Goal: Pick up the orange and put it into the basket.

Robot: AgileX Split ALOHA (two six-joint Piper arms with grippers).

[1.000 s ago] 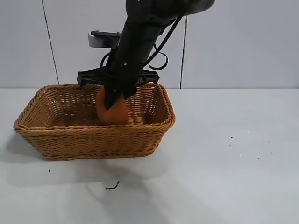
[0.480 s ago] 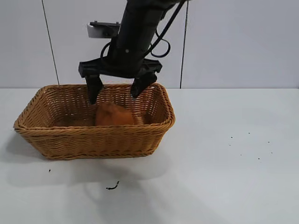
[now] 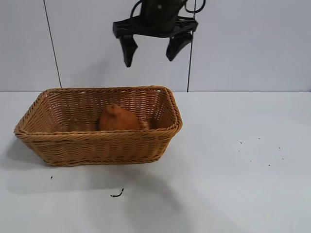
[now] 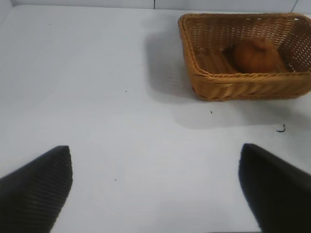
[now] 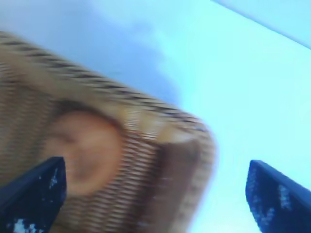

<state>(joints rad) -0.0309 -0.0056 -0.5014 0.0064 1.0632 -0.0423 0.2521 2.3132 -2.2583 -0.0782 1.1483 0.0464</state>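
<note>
**Hand empty above the basket, orange inside**

The right hand (image 3: 152,47) hangs high over the basket (image 3: 97,141), its fingers spread wide and holding nothing. The orange (image 3: 119,119) sits on the basket floor, below it and slightly toward the left arm's side. The left hand (image 4: 155,187), also wide, is over bare counter (image 3: 233,165), farther off.

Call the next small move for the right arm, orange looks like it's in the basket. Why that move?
Probably just retract the right gripper up and away to park. The orange lies inside the basket, free of the jaws, which hang open well above the rim with nothing between them. Nothing is left to grasp. The left gripper sits open over bare table, off to the side.
</note>
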